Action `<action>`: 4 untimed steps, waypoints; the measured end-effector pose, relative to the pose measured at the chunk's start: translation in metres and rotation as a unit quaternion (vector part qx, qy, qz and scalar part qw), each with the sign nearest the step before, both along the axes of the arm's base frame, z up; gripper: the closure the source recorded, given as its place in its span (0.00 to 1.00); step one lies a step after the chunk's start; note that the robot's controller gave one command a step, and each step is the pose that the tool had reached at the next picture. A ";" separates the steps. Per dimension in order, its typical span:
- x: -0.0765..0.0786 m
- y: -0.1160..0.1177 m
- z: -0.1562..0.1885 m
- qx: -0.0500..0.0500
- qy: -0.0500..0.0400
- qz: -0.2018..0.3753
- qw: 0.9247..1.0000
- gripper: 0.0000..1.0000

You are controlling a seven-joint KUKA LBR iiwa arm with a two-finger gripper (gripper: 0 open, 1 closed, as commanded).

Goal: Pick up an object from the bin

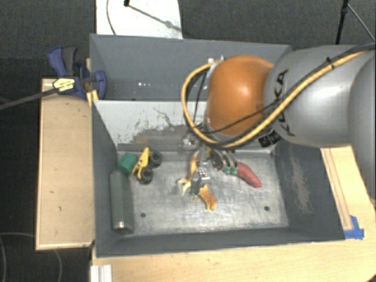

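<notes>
Grey metal bin (pixel 258 213), viewed from above and somewhat to one side. Entering from the right edge, a silver jointed arm (pixel 329 104) with a rounded orange wrist cover (pixel 235 96) and a looped yellow-and-black cable (pixel 187 101).

Beneath the cover, the two-finger gripper (pixel 198 181), lowered close to the bin floor, roughly midway between the left and right walls. Impossible to tell whether clenched or released, with the tip lost among dark metal parts.

Nearest to the gripper, a small irregular orange-and-yellow object (pixel 207 200), lying on the floor just on the near-wall side of the tip, about the middle of the bin. Touching the tip or apart from it: not discernible. Not visibly grasped.

Just to the right of the gripper, a red pepper-shaped toy with a green stem end (pixel 248 175), flat on the floor nearer the far wall.

Well apart, toward the left wall, a yellow toy vehicle with black wheels (pixel 144 164), directly beside a small green block (pixel 126 163).

Along the left wall, reaching toward the near-left corner, a dark green cylinder (pixel 120 200), lying on its side with a paler metallic end pointing at the near wall.
</notes>
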State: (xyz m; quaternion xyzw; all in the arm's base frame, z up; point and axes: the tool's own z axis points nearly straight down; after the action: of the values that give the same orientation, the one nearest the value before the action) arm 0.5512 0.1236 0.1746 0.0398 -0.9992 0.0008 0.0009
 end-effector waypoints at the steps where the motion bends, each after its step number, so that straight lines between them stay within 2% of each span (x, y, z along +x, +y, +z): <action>1: 0.001 -0.002 -0.040 0.002 -0.006 0.045 0.999 0.00; 2: 0.021 -0.050 -0.101 0.001 -0.003 0.060 0.998 1.00; 3: 0.021 -0.050 -0.101 0.001 -0.003 0.059 0.998 1.00; 4: 0.025 -0.042 -0.067 0.001 0.002 0.085 0.996 1.00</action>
State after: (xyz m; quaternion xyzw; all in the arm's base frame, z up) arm 0.5757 0.0819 0.1080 0.1247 -0.9922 0.0000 0.0028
